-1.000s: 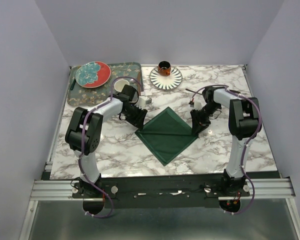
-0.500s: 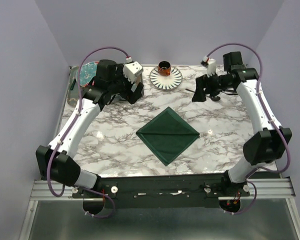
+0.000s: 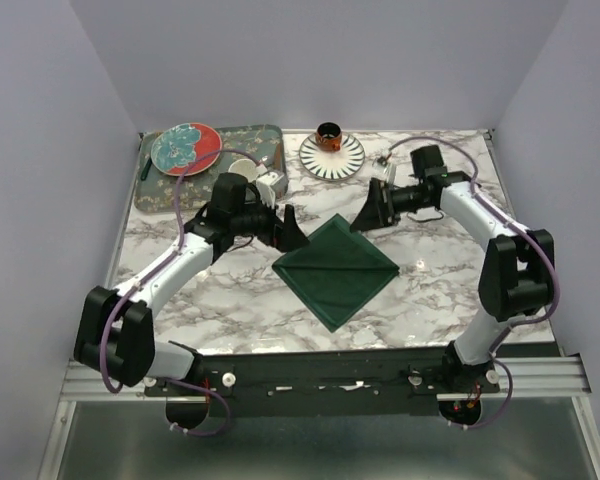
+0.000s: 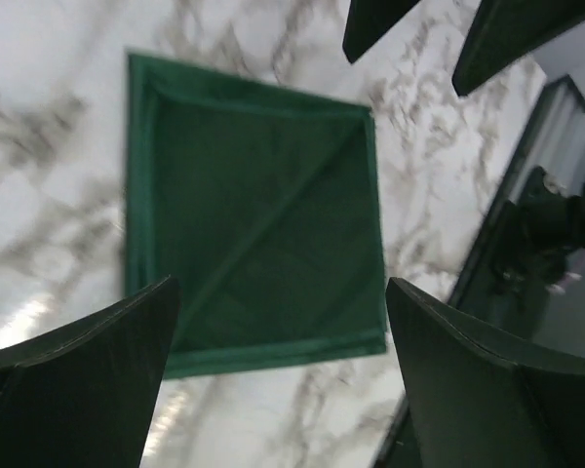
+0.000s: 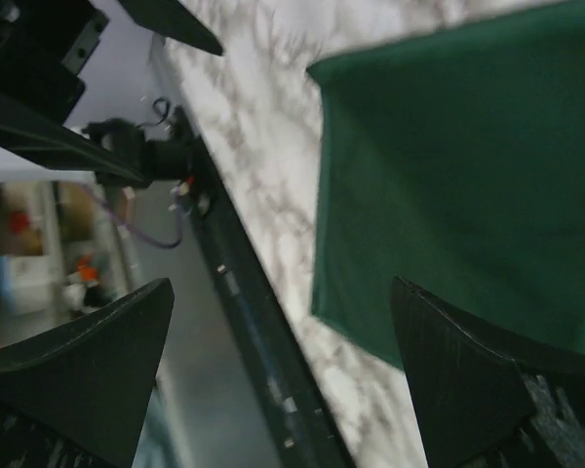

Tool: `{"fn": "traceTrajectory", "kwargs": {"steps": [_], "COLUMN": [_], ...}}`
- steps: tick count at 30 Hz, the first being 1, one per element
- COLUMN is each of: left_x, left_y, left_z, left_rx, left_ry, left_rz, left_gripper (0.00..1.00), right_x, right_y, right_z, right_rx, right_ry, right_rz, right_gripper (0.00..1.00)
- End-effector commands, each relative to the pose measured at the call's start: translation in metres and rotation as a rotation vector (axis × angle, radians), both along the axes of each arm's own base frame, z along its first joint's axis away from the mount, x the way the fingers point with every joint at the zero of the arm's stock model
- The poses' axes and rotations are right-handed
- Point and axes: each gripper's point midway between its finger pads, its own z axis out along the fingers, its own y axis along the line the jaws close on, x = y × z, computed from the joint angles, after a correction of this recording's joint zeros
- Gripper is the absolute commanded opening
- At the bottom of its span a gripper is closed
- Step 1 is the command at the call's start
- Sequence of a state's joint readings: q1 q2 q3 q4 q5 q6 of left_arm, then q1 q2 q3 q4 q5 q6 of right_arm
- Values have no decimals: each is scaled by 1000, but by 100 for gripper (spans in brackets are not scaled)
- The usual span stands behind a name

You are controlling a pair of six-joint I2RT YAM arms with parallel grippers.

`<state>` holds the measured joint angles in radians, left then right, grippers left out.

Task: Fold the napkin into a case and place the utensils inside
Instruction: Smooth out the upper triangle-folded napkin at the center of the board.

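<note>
Left claw [image 3: 292, 232], right claw [image 3: 365, 212] nearer napkin [image 3: 335, 268]; marble table [image 3: 230, 292], lilac walls [image 3: 310, 60]

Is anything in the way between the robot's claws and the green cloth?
No, nothing visible is in the way. The left gripper and right gripper hang open on either side of the napkin's far corner, with only bare marble table around it.

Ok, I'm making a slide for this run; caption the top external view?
Open left fingers and right fingers poised either side of a dark green square cloth napkin lying flat on marble table.
</note>
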<state>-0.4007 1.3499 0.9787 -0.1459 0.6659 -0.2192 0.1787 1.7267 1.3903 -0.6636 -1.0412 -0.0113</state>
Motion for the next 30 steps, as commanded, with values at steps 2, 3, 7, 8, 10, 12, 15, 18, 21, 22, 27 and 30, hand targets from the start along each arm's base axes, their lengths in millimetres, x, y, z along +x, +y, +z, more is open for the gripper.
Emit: {"fn": "traceTrajectory", "kwargs": {"steps": [2, 3, 7, 8, 10, 12, 15, 18, 21, 22, 27, 30], "left_x": [-51, -52, -46, -41, -39, -34, -30, -27, -25, -23, -14, -12], "left_y": [-50, -53, -65, -69, -75, -79, -85, -87, -84, -83, -71, -66], "left_z": [-23, -28, -48, -53, -53, -59, -67, -77, -92, -97, -126, -141], "left_rx": [-205, -215, -269, -283, -311, -325, -346, -356, -349, -347, -324, -317], "left_ry": [278, 318, 415, 427, 464, 479, 516, 552, 584, 594, 651, 689], "left_rz": [-104, -90, -68, -67, -78, -82, -86, -81, -63, -50, 8, 35], "left_gripper": [99, 99, 99, 99, 99, 99, 99, 99, 99, 99, 99, 99], "right_x": [-79, -82, -81, -82, -80, -80, -75, -73, -70, -69, -64, -63], "right_y": [30, 32, 40, 43, 46, 48, 49, 50, 50, 49, 43, 36], "right_z": [-21, -27, -51, -60, -65, -71, -81, -91, -104, -111, -136, -151], "right_rx": [124, 122, 126, 124, 133, 135, 129, 125, 112, 107, 79, 63], "right_ry": [246, 268, 343, 379, 397, 427, 436, 457, 483, 499, 555, 590], "right_rz": [150, 153, 158, 160, 161, 159, 156, 152, 142, 138, 95, 62], "right_gripper": [100, 100, 100, 100, 100, 100, 100, 100, 100, 100, 100, 100]}}
